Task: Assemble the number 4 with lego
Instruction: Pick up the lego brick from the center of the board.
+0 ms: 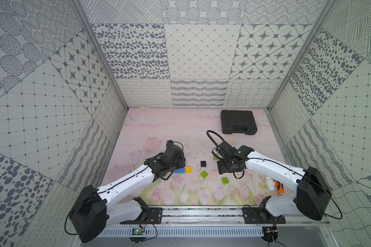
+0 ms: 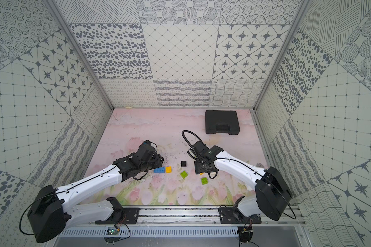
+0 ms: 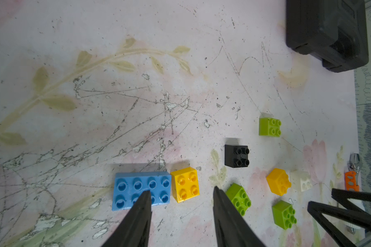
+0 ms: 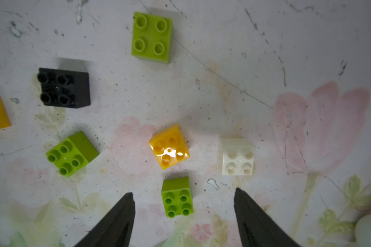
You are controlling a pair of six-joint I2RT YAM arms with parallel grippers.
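Black plastic case (image 1: 238, 122), closed, lies flat at the far right of the pink floral worktop (image 1: 169, 128). White pipe fitting (image 1: 270, 184) sits near the right front edge, just beside an orange tool (image 1: 279, 188). Patterned wall panels (image 1: 201, 53) enclose three sides.

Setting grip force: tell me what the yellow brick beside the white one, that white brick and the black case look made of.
Yellow brick: hard glossy plastic, probably; bright glare spots on its studs.
White brick: likely same plastic, smooth with moulded studs.
Black case: seemingly rigid matte plastic, no glare.
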